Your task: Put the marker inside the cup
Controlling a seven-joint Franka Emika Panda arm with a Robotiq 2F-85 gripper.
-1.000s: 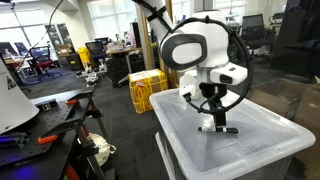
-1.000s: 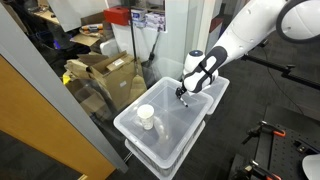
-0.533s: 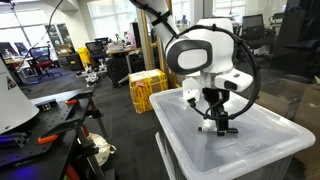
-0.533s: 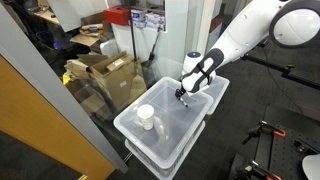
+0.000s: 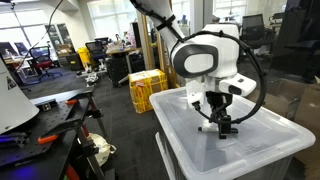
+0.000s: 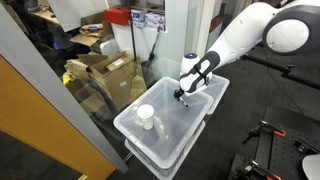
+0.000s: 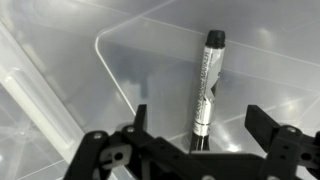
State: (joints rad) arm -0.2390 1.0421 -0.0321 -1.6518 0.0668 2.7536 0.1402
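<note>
Pincer (image 7: pixel 197 122) wide open, gripping nothing, low over clear bin lid (image 6: pixel 178 128).
Cup (image 6: pixel 146 117) stands upright at its eight o'clock, well apart; marker (image 7: pixel 208 85) lies on the lid between the fingers (image 7: pixel 141 118), pointing five o'clock.

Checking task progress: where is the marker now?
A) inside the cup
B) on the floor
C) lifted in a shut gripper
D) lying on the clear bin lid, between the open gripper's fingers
D: in the wrist view the marker lies flat on the lid with the open gripper straddling its near end; the cup stands apart.
</note>
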